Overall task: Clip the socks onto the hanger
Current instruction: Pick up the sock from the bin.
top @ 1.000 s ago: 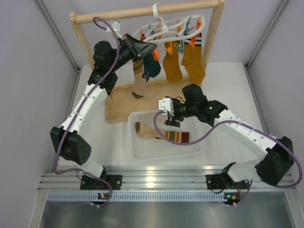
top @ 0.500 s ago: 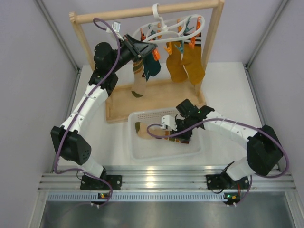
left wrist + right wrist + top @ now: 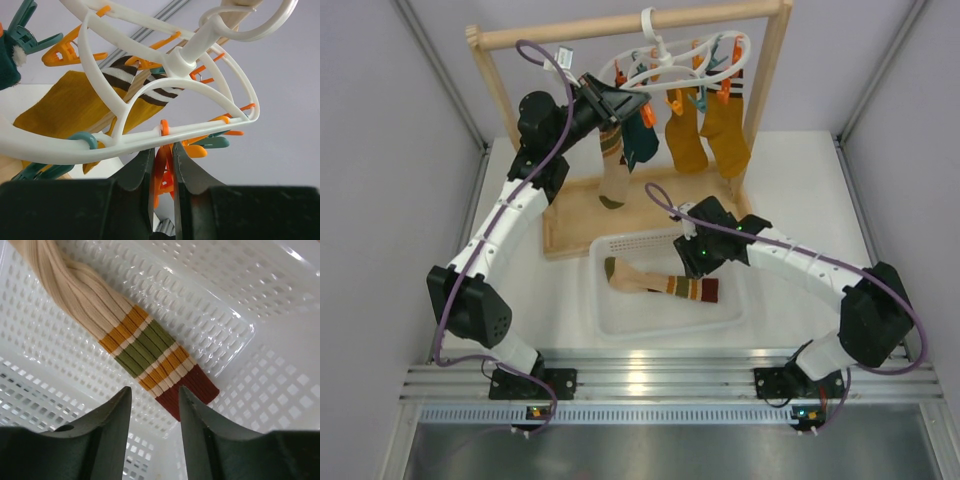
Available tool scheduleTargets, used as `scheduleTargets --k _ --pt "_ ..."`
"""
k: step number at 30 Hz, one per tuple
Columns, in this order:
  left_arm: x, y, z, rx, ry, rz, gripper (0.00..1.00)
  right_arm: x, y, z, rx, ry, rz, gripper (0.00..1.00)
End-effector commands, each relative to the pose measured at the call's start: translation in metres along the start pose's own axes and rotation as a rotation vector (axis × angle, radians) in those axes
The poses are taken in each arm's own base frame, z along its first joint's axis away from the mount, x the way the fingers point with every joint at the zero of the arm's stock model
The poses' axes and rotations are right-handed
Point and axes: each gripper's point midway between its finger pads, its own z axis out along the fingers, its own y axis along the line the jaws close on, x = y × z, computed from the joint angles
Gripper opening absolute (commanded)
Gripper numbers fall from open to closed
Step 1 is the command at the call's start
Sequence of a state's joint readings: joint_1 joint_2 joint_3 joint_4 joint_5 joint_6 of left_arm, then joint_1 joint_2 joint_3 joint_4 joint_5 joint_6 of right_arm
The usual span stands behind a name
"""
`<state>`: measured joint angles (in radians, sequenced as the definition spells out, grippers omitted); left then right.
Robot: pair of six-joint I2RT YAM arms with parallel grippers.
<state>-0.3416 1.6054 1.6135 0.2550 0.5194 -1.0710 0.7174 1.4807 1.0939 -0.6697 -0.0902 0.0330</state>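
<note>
The white ring hanger (image 3: 670,72) hangs by its hook from the wooden rail, with orange and teal clips around it. My left gripper (image 3: 620,100) (image 3: 162,149) is shut on an orange clip (image 3: 161,172) at the ring's left side. A striped sock (image 3: 611,165), a dark teal sock (image 3: 642,140) and two mustard socks (image 3: 686,140) hang from clips. Another striped sock (image 3: 660,283) (image 3: 135,337) lies in the white basket (image 3: 665,325). My right gripper (image 3: 701,262) (image 3: 155,390) hovers open just over that sock's red cuff (image 3: 187,390), jaws either side of its corner.
The wooden rail frame (image 3: 630,22) stands on its wooden base (image 3: 575,215) behind the basket, with posts at left and right. The perforated basket walls (image 3: 240,300) rise close around my right gripper. White table (image 3: 800,170) extends to the right.
My right arm has come down into the basket over the striped sock's cuff, and its jaws have narrowed. The left gripper has stayed shut on the orange clip.
</note>
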Motion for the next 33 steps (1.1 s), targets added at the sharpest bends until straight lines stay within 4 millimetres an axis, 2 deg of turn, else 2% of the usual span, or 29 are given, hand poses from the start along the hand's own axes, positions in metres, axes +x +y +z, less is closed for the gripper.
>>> scheduleTargets --k 1,6,8,12,19,23,26,30,32,33 --pt "-0.005 -0.014 -0.006 0.028 -0.025 0.033 0.0 -0.02 -0.003 -0.005 0.076 -0.077 0.271 0.44" --pt "-0.008 -0.016 -0.009 0.021 -0.032 0.046 0.0 0.007 -0.013 0.01 0.156 0.013 0.437 0.46" --pt "-0.009 -0.016 -0.01 0.015 -0.037 0.046 0.0 0.012 -0.015 0.017 0.168 0.049 0.489 0.46" --pt "-0.011 -0.015 -0.012 0.008 -0.045 0.054 0.0 0.024 -0.007 0.025 0.157 0.131 0.56 0.45" --pt "-0.015 -0.013 -0.016 -0.014 -0.056 0.065 0.0 0.055 -0.007 0.039 0.206 0.255 0.617 0.43" --pt "-0.017 -0.01 -0.019 -0.023 -0.068 0.063 0.0 0.076 -0.019 0.055 0.278 0.32 0.596 0.43" --pt "-0.017 -0.008 -0.019 -0.026 -0.064 0.062 0.0 0.079 -0.028 0.067 0.322 0.335 0.563 0.45" --pt "-0.017 -0.007 -0.019 -0.028 -0.065 0.06 0.0 0.075 -0.03 0.077 0.322 0.33 0.528 0.38" --pt "-0.016 -0.006 -0.019 -0.026 -0.061 0.057 0.0 0.077 -0.025 0.081 0.305 0.34 0.498 0.3" --pt "-0.016 -0.007 -0.019 -0.023 -0.061 0.056 0.0 0.076 -0.024 0.081 0.304 0.335 0.485 0.2"
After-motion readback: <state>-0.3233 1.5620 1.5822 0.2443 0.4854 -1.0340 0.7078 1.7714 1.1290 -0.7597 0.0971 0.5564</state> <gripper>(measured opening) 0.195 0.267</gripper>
